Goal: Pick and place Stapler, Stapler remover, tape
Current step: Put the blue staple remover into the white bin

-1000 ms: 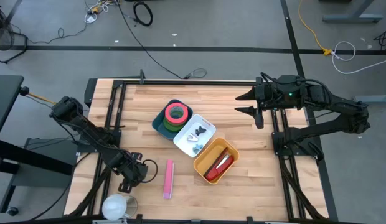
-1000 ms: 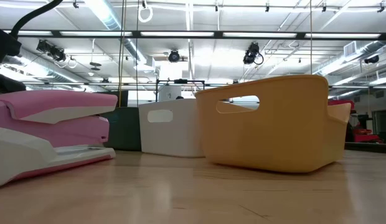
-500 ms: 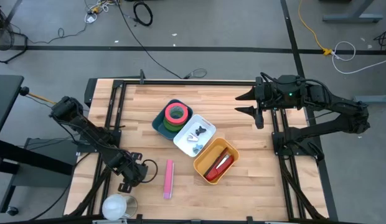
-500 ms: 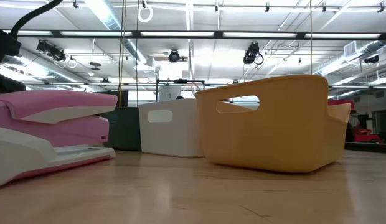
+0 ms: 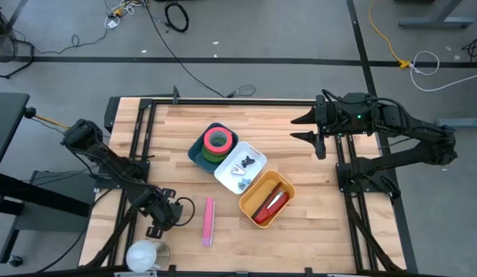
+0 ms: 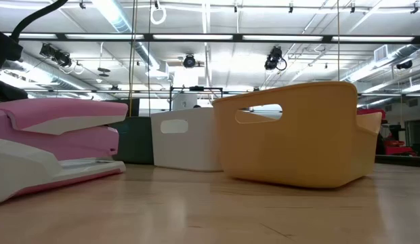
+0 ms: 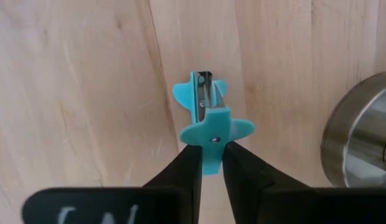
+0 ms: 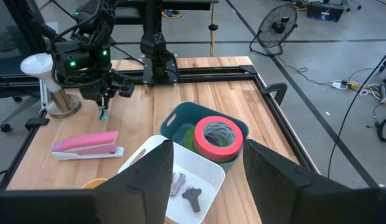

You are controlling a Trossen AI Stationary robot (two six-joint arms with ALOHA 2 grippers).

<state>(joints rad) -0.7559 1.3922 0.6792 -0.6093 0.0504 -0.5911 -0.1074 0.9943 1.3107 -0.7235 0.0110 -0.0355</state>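
Light-blue staple remover (image 7: 208,121) is pinched between the left gripper (image 7: 210,163) fingers, over bare wood near the table's front-left corner (metal cup base (image 7: 361,140) just beside it). Pink stapler (image 5: 208,221) lies flat on the table between that gripper and the yellow bin (image 5: 250,201). Pink tape roll (image 5: 218,140) sits in the dark green bin (image 5: 195,152). Right gripper (image 5: 306,128) hangs over the table's right side, fingers spread, holding nothing.

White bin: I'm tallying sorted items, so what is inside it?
The white bin holds a few small staple removers, one dark, others pale. The right wrist view shows two near its wall; the rest of the floor is hidden.
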